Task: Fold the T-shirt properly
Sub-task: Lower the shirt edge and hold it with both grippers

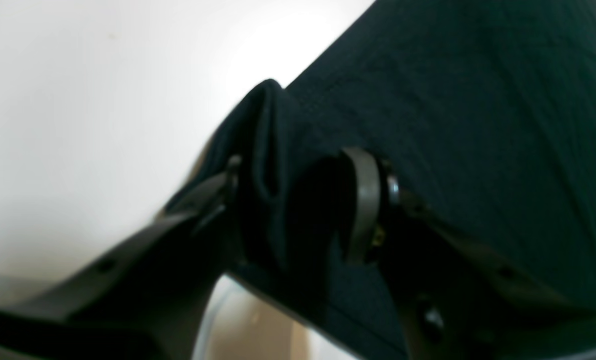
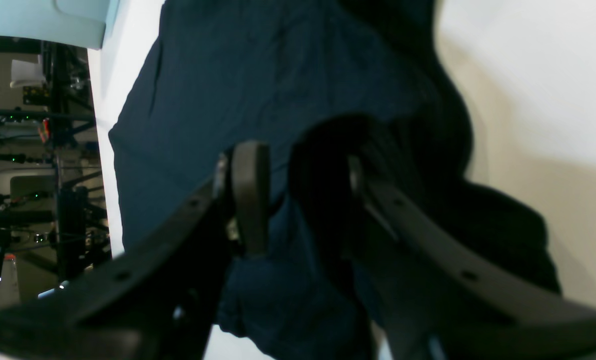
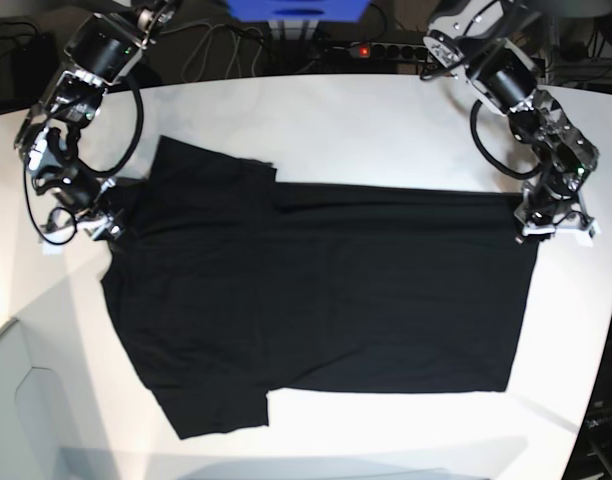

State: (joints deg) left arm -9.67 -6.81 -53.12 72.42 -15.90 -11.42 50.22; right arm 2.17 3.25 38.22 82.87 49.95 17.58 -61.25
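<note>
The black T-shirt [image 3: 336, 290] lies spread flat on the white table [image 3: 386, 120], plain side up, its hem toward the right and a sleeve at the lower left. My left gripper [image 3: 554, 222] stands at the shirt's upper right corner. In the left wrist view its jaws [image 1: 298, 200] are apart, with a raised fold of the T-shirt [image 1: 477, 100] loose between them. My right gripper [image 3: 94, 215] is at the shirt's upper left edge. Its jaws [image 2: 302, 195] are also apart over bunched T-shirt [image 2: 253, 75] fabric.
A power strip [image 3: 361, 48] with a red light and cables lie behind the table's far edge. The table's rim [image 2: 100, 150] shows in the right wrist view, with lab racks beyond it. A grey panel [image 3: 26, 400] sits at the front left corner.
</note>
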